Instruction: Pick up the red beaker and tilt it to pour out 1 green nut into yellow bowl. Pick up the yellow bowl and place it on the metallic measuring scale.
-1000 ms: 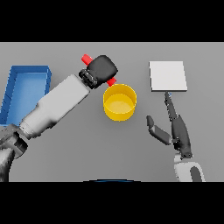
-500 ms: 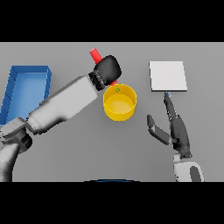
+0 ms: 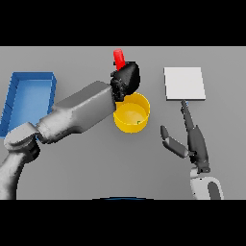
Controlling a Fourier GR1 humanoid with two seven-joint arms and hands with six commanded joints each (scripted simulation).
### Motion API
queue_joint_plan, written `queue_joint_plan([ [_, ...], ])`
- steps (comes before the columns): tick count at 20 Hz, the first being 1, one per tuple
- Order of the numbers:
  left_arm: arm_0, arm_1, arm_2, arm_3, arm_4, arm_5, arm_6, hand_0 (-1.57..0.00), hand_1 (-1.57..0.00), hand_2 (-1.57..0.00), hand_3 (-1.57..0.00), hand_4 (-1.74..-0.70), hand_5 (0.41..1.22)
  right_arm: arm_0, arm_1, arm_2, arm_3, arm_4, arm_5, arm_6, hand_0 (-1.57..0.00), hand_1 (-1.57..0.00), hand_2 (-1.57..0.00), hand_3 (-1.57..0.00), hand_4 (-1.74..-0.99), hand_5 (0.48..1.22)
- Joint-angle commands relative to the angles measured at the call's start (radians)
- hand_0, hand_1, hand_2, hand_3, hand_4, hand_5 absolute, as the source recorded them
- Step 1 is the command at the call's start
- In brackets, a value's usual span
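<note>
Left hand (image 3: 126, 80) curled round red beaker (image 3: 118, 58), frame center-top.
Yellow bowl (image 3: 141, 103) sat directly below it; right hand (image 3: 191, 137), fingers spread, was lower right, under the scale (image 3: 184, 83).

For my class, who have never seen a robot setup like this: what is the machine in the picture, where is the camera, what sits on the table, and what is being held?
The picture is taken from the robot's head, looking down at a grey table. The machine is a humanoid robot with two white and grey arms ending in dark hands. Its left hand is curled round a red beaker, held above the far rim of a round yellow bowl. A small green speck lies inside the bowl, probably a nut. The right hand hangs open at the right, holding nothing. Beyond it lies a flat pale square plate, the measuring scale. At the far left sits a blue rectangular tray.
</note>
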Motion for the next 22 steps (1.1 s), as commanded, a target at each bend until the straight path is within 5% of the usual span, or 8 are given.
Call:
queue_joint_plan([
  [1,-0.022,-0.013,-0.016,0.013,-0.016,-0.007,-0.013,-1.57,-1.57,-1.57,-1.57,-1.73,1.221,0.002,-0.001,0.003,-0.002,0.009,-0.004,-0.002,0.00,0.00,0.00,0.00,-1.061,0.671],
  [6,-0.065,-0.031,-0.048,0.030,-0.051,-0.049,-0.036,-1.57,-1.57,-1.57,-1.57,-1.73,1.221,0.007,0.005,0.010,0.006,0.019,-0.009,-0.014,0.00,0.00,0.00,0.00,-1.035,0.685],
  [12,-0.203,0.014,0.080,0.137,0.013,0.029,-0.078,-1.57,-1.57,-1.57,-1.57,-1.73,1.221,0.000,-0.011,0.001,0.003,0.033,-0.022,-0.014,0.00,0.00,0.00,0.00,-1.023,0.682],
  [14,-0.246,0.040,0.149,0.170,0.055,0.023,-0.062,-1.57,-1.57,-1.57,-1.02,-1.73,1.221,-0.002,-0.007,0.010,-0.008,0.037,-0.019,-0.004,0.00,0.00,0.00,0.00,-1.028,0.680],
  [17,-0.295,0.081,0.288,0.261,0.159,0.035,-0.065,-1.57,-1.57,-1.57,-1.29,-1.73,1.221,-0.004,0.001,0.012,-0.003,0.029,-0.015,0.001,0.00,0.00,0.00,0.00,-1.001,0.683],
  [22,-0.307,0.180,0.555,0.372,0.369,0.065,0.080,-1.57,-1.57,-1.57,-1.44,-1.74,1.221,-0.024,0.001,-0.001,0.019,0.006,-0.011,-0.014,0.00,0.00,0.00,0.00,-1.004,0.668],
])
